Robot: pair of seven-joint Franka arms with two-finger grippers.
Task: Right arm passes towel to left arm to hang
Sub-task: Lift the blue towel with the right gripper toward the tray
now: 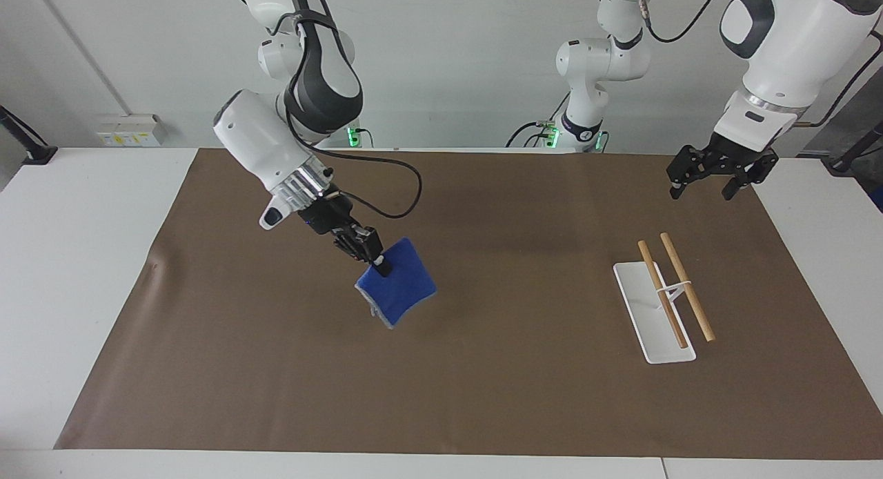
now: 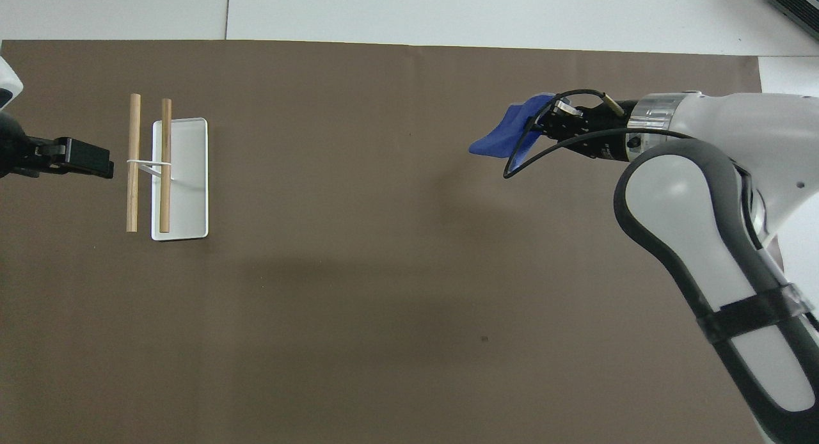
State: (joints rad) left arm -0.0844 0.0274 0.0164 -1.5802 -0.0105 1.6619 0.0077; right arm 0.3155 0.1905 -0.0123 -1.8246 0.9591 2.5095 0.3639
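The right end effector is clamped on a corner of the towel, hanging in the air well apart from the rack, presumably so the waiting, open left end effector can grab it.

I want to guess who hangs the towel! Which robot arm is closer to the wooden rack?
Left. The left tool waits in the air near the wooden rack. The right tool holds the blue towel over the mat's middle, well away from it.
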